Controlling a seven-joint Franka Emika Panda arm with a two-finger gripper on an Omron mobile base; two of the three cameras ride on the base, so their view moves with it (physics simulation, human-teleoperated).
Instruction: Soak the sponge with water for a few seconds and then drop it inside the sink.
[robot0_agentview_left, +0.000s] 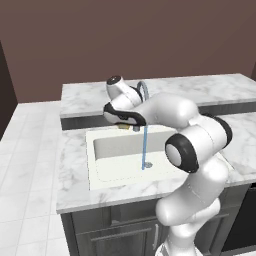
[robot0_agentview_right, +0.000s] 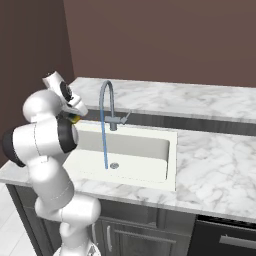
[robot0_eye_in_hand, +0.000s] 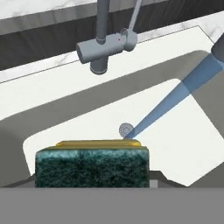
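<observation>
Hand view: the gripper (robot0_eye_in_hand: 92, 186) is closed on the sponge (robot0_eye_in_hand: 92, 166), held over the sink (robot0_eye_in_hand: 52, 92) near its back-left edge. The water (robot0_eye_in_hand: 175, 98) falls apart from it, down to the drain (robot0_eye_in_hand: 126, 129), with open basin between.

It was a simulated kitchen: a white rectangular sink (robot0_agentview_right: 172, 165) sat in a white-grey marble counter (robot0_agentview_right: 215, 160) under a curved grey faucet (robot0_agentview_right: 107, 102), above dark grey cabinet doors (robot0_agentview_left: 120, 235).
</observation>
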